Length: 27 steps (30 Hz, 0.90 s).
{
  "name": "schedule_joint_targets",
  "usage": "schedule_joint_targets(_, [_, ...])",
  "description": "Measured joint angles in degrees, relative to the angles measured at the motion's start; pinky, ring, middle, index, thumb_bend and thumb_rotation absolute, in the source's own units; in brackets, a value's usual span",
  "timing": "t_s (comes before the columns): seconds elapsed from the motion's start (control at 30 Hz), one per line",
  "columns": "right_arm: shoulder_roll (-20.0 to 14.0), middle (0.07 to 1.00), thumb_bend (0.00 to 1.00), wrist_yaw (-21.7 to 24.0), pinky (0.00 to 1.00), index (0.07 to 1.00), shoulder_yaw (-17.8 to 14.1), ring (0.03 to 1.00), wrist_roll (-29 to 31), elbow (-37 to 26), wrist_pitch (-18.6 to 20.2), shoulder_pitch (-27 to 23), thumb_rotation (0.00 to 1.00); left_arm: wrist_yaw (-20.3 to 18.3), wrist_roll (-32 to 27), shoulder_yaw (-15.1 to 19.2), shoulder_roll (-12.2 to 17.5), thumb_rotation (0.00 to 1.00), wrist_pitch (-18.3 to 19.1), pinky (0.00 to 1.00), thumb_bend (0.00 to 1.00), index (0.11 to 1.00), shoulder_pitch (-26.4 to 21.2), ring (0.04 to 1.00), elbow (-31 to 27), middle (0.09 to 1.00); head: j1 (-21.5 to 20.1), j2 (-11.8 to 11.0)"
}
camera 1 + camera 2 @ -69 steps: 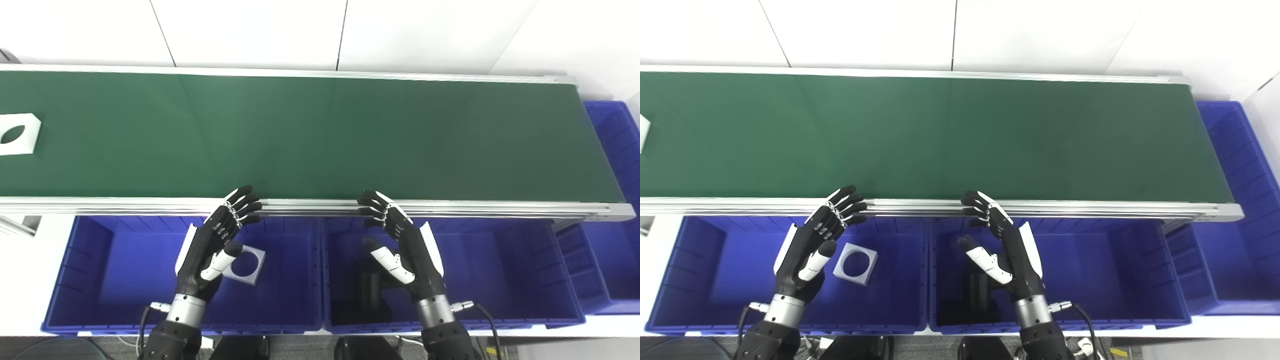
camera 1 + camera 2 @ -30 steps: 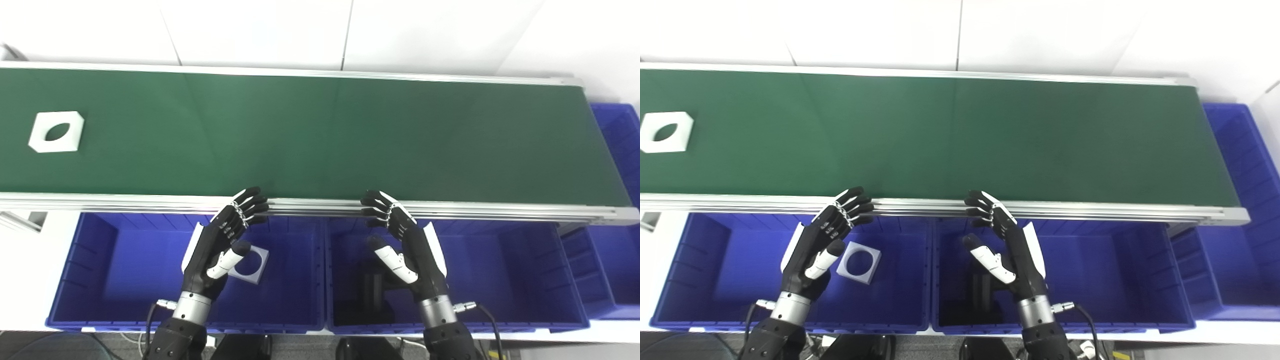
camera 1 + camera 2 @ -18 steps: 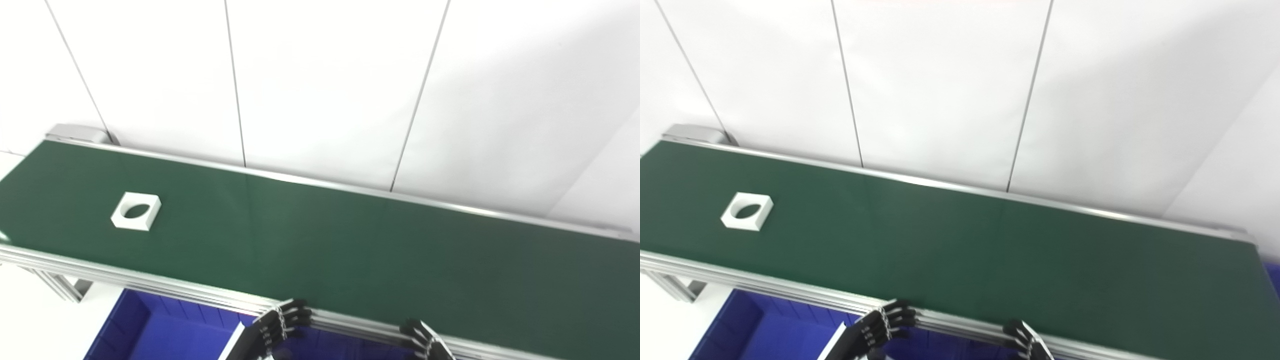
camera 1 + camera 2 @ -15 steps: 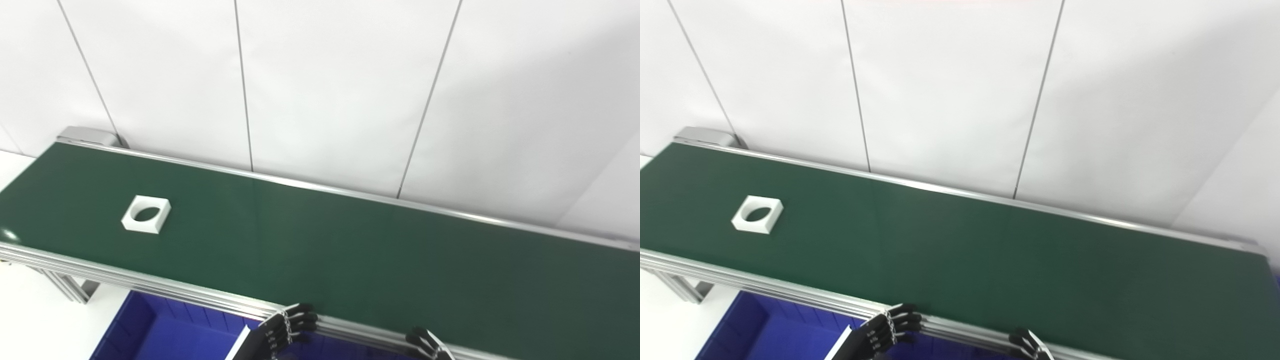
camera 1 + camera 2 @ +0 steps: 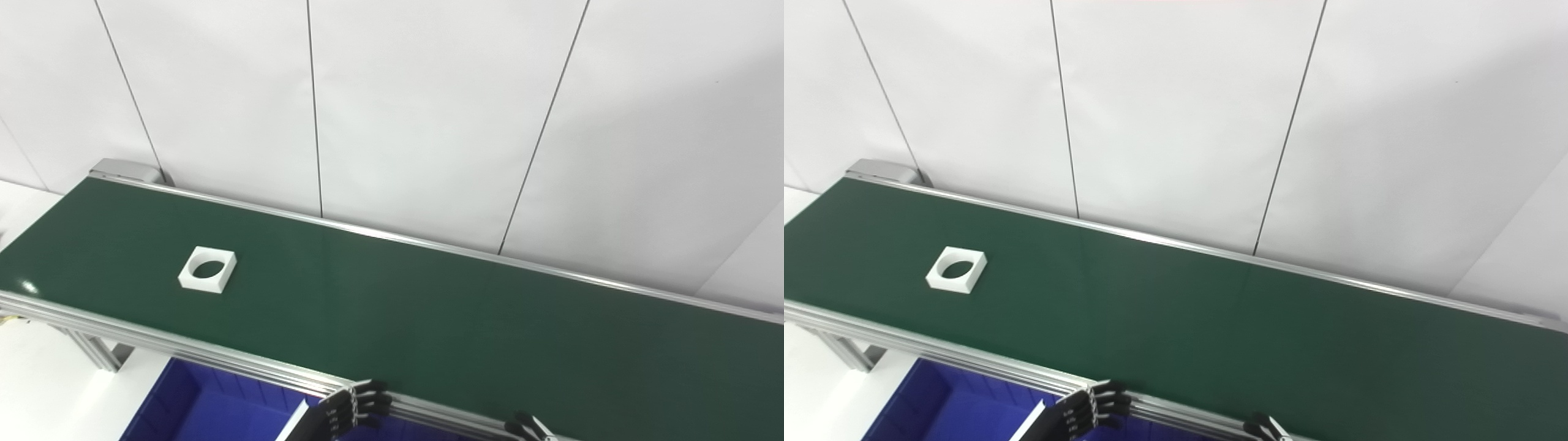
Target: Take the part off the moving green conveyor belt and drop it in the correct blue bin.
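Left hand (image 5: 343,415) fingers spread at belt (image 5: 429,318) near rail, right hand (image 5: 530,429) cropped, state unclear, part (image 5: 207,269) far left on belt, apart

This is a factory-style test lab. A green conveyor belt (image 5: 429,318) on aluminium framing runs from nine o'clock to four o'clock. Plain white wall panels (image 5: 416,110) stand at twelve, a blue bin (image 5: 202,410) at seven.

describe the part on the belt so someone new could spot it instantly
Find the long green conveyor belt running in front of the white panelled wall. Toward its left end lies the white part, flat on the belt. It is a square block with a large round hole through its middle, and the only object on the belt.
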Motion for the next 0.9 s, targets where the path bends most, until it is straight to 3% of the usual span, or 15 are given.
schedule_joint_targets(0.2, [-0.03, 0.794, 0.61, 0.00, 0.62, 0.854, 0.06, 0.733, 0.62, 0.00, 0.00, -0.10, 0.92, 0.13, 0.11, -0.04, 0.19, 0.55, 0.00, 0.69, 0.93, 0.794, 0.07, 0.740, -1.25, 0.770, 1.84, 0.26])
schedule_joint_targets(0.37, [-0.02, 0.799, 0.62, 0.03, 0.63, 0.858, 0.02, 0.742, 1.15, -0.01, 0.00, -0.14, 0.93, -0.18, 0.12, -0.11, 1.95, 0.53, -0.03, 0.71, 0.91, 0.801, 0.81, 0.752, -5.56, 0.780, 2.90, 0.62])
schedule_joint_targets(0.57, [-0.17, 0.804, 0.66, 0.22, 0.65, 0.865, -0.37, 0.752, 1.71, -0.04, 0.00, -0.12, 0.95, 1.24, 1.76, 0.74, 7.06, 0.52, -0.16, 0.72, 0.95, 0.786, 2.11, 0.772, -13.38, 0.789, 3.87, 1.23])
schedule_joint_targets(0.9, [-0.19, 0.809, 0.65, 0.51, 0.66, 0.874, -0.52, 0.758, 2.03, -0.06, 0.00, -0.15, 0.97, 4.12, 2.72, 4.98, 14.95, 0.58, 0.71, 0.75, 0.88, 0.809, 0.34, 0.805, -21.69, 0.818, 4.14, 1.67])
